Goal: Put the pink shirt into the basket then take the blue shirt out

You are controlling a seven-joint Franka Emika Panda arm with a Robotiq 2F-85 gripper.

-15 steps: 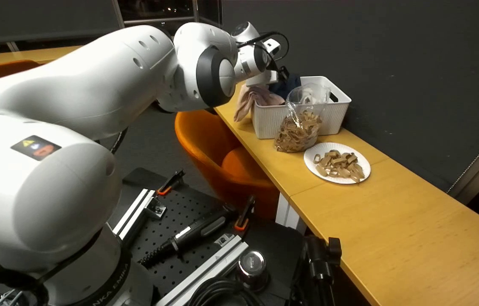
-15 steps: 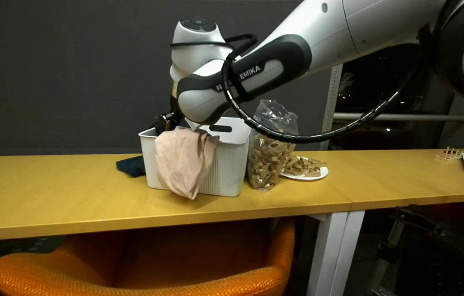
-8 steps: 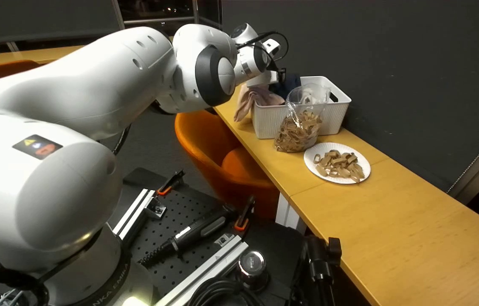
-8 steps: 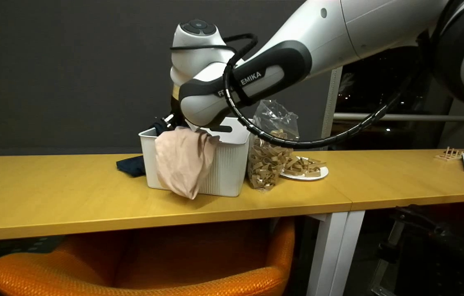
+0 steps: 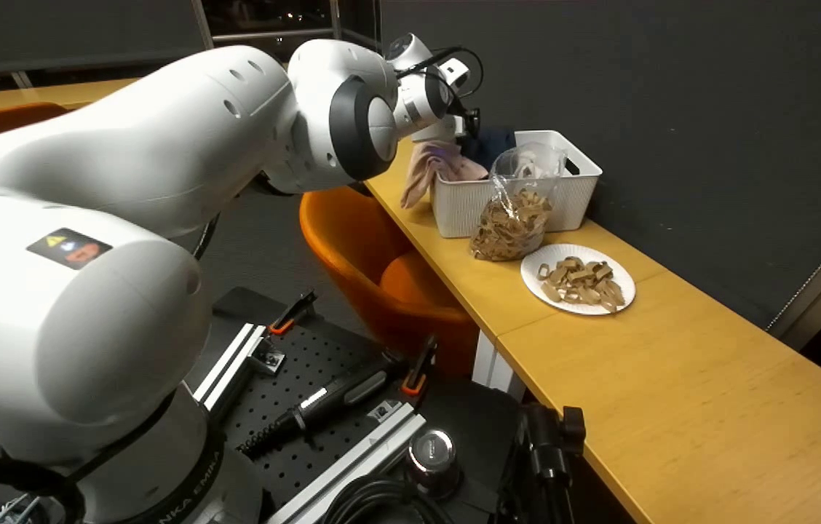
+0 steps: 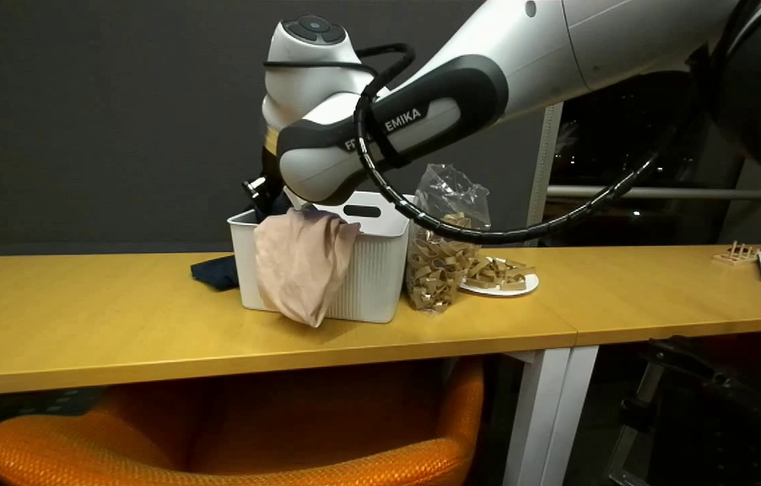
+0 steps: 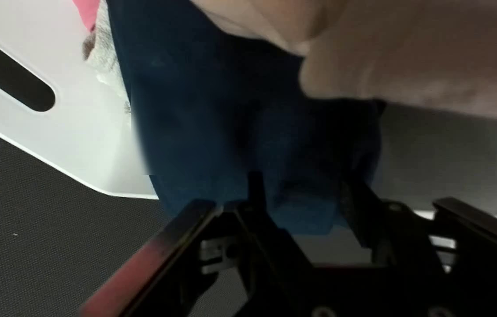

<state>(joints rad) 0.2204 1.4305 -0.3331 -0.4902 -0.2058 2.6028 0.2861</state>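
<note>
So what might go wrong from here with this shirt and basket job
Pulling out the blue shirt might drag the pink shirt along, since the two overlap in the wrist view. The pink shirt also hangs over the rim of the basket, so it could slide off onto the table. And the clear bag stands close beside the basket, so a shifted basket may topple it.

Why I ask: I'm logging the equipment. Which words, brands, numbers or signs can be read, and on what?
"FR" and "EMIKA": on the robot arm; the black cable crosses the lettering between.
"NKA EMIKA": on the black band at the foot of the robot arm.
Warning sticker on the robot arm: a yellow triangle shows; the other symbols are blurred.
Metal-topped cylinder: marking too small to read.
No numbers can be read.
</note>
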